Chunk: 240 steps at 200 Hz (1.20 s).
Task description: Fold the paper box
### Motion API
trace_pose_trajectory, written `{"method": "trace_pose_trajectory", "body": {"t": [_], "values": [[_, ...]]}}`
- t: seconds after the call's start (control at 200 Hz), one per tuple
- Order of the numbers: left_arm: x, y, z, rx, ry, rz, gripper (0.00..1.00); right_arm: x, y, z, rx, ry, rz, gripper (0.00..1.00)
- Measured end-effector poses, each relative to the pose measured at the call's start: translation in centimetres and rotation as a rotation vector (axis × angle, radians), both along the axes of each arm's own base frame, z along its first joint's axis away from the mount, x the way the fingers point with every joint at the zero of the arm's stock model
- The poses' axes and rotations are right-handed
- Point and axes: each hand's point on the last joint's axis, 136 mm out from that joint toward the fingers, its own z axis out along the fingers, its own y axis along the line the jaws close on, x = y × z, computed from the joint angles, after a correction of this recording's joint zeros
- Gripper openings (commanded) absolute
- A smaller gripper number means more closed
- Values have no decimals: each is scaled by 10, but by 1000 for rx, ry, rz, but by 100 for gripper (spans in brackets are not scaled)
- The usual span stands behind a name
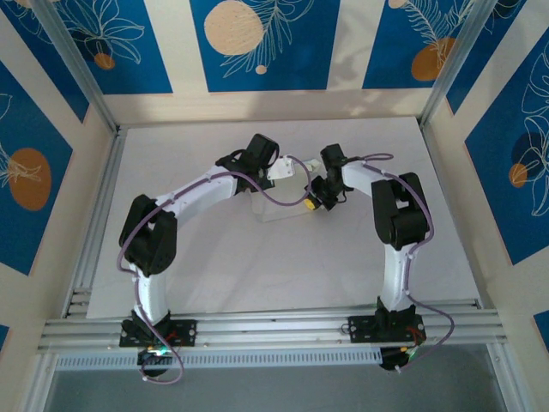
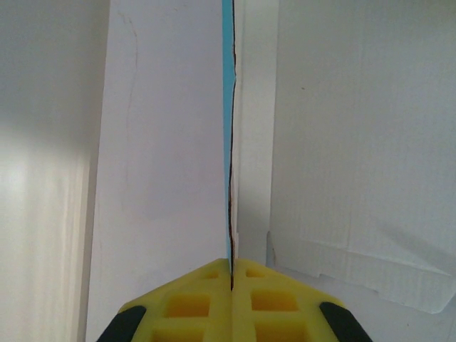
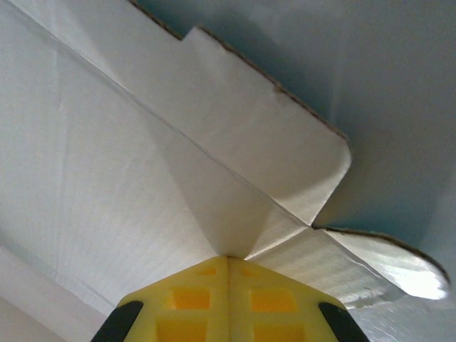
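Paper box (image 3: 107, 157): thin card, light, springy. Likely creases and dents easily, and smooth faces may slip. Best taken at panel edge or along scored fold, not by small tabs. Sits partly folded, raised over middle of table (image 1: 214, 275).

Left gripper (image 2: 231, 267): fingers pressed together, pinching upright card edge.

Right gripper (image 3: 228, 258): fingers pressed together, nipping card where creases meet.
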Motion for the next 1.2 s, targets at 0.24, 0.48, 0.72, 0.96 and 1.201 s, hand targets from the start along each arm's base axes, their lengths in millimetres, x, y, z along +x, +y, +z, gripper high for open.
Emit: {"method": "trace_pose_trajectory", "body": {"t": [0.24,0.48,0.72,0.96,1.201], "values": [[3,1,2,29,-113,-2,0,-50,-11,0,2,68,-14,0],[9,-6,-7,177,-444,-52,0,-57,-12,0,5,79,-10,0],[1,-21,-3,225,-675,-116,0,-58,-14,1,4,63,7,0],[-4,-25,8,227,-767,-144,0,-61,-20,4,-10,41,27,0],[-6,-26,7,224,-773,-155,0,-53,-37,40,-28,-65,58,35]]}}
